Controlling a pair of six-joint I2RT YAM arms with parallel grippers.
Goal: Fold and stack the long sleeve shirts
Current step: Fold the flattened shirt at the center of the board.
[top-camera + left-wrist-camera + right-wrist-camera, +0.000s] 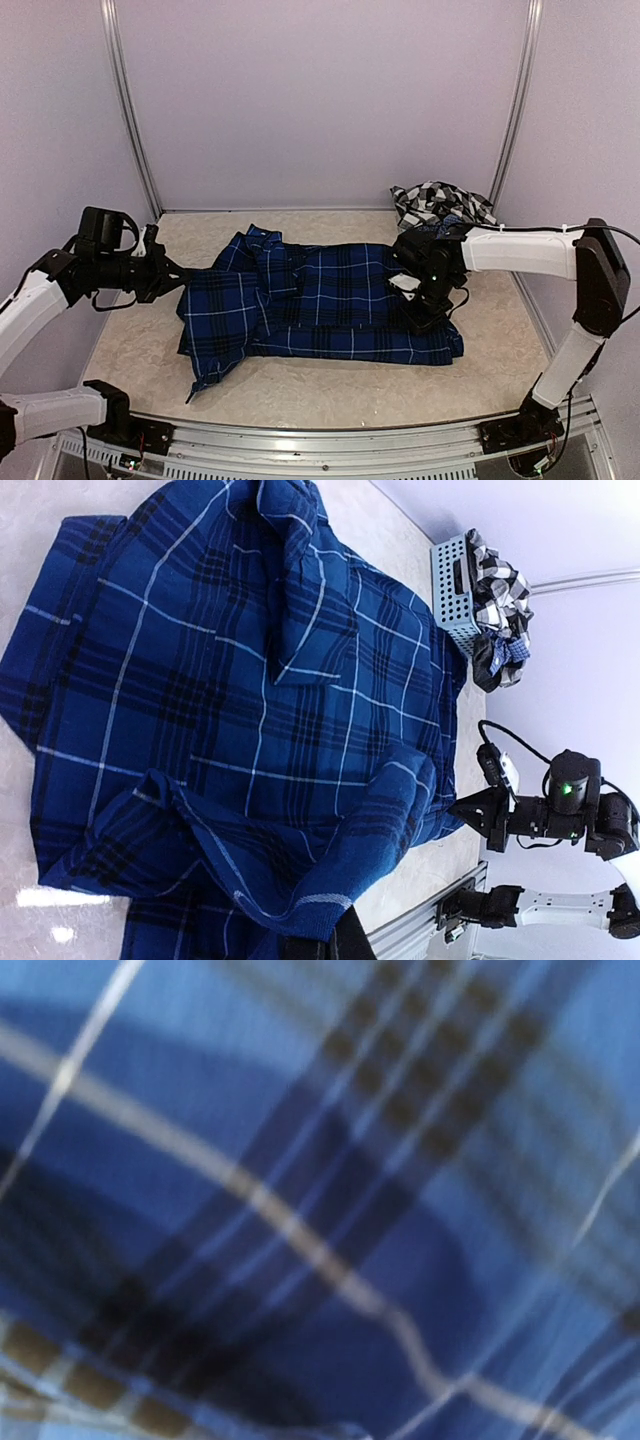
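Top: blue shirt (320,300) spreads mid-desk (300,390), long axis left–right. Left fingers (176,272), closed, pinch its left edge; right fingers (420,308), closed, press its right end. Left wrist: cloth bunches up to the fingers. Right wrist: plaid only, any hold untellable.

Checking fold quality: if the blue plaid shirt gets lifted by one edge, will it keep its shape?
Probably not: the blue plaid shirt lies in soft rumples, so it should droop. Its sleeve already flops over itself, suggesting thin, light cloth. Pushed across the table, it would likely bunch.
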